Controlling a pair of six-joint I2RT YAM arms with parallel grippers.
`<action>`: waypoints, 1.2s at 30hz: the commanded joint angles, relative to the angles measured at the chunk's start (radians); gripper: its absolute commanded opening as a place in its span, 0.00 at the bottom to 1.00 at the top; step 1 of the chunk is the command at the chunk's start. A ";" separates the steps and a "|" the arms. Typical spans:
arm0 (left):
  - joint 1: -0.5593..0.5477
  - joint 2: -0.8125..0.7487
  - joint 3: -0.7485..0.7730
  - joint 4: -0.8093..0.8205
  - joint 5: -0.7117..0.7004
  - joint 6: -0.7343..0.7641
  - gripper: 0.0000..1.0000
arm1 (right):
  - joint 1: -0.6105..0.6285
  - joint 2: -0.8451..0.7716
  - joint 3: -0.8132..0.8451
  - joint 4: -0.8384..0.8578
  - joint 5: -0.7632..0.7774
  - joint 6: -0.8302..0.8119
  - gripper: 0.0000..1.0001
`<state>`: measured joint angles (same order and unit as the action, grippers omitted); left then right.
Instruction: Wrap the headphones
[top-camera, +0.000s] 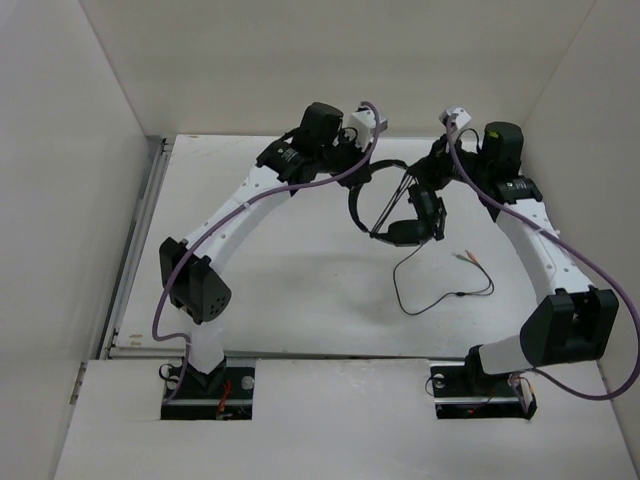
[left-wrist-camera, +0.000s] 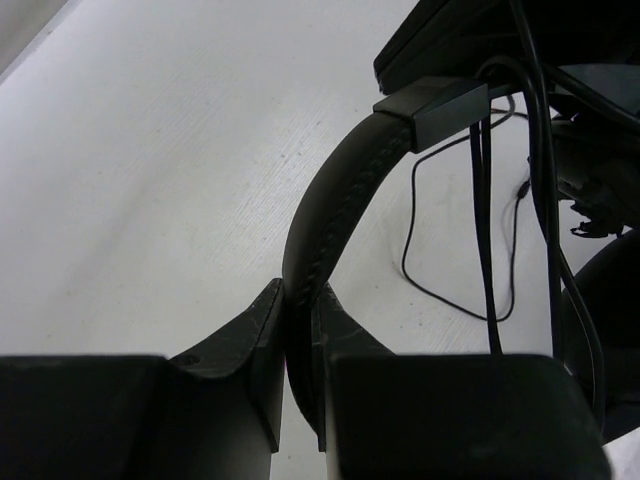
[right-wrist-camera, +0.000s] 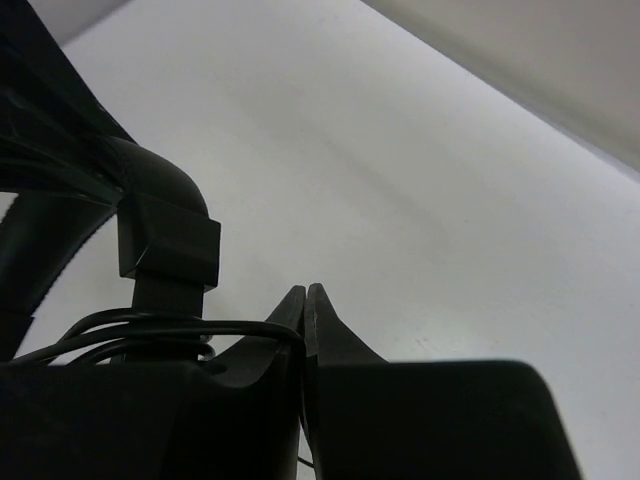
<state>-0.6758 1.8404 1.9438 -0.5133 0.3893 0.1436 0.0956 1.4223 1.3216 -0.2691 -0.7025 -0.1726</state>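
The black headphones (top-camera: 385, 205) hang above the table between my two grippers, one earcup (top-camera: 406, 232) lowest. My left gripper (top-camera: 362, 172) is shut on the padded headband (left-wrist-camera: 340, 195), which rises from between the jaws in the left wrist view. My right gripper (right-wrist-camera: 305, 312) is shut against the thin black cable (right-wrist-camera: 190, 326), which winds in a few turns round the headset's slider stem (right-wrist-camera: 165, 245) just left of the jaws. The rest of the cable (top-camera: 440, 288) trails down in a loose loop on the table, ending in reddish plug tips (top-camera: 468, 256).
White walls close the table at the back and both sides. A metal rail (top-camera: 140, 230) runs along the left edge. Purple robot cables (top-camera: 300, 185) run along both arms. A raised white ledge (top-camera: 330, 420) lies at the front by the arm bases.
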 joint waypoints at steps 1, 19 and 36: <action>-0.001 -0.093 0.110 0.021 0.203 -0.076 0.01 | -0.050 0.023 -0.038 0.180 -0.150 0.221 0.08; 0.026 0.014 0.379 0.153 0.299 -0.344 0.01 | -0.092 0.055 -0.269 0.859 -0.440 0.931 0.29; 0.094 0.103 0.557 0.363 0.054 -0.484 0.02 | 0.207 0.112 -0.432 1.180 -0.408 1.150 0.38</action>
<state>-0.6044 1.9648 2.4367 -0.2867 0.5323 -0.2874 0.2623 1.5341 0.9012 0.8001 -1.0958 0.9623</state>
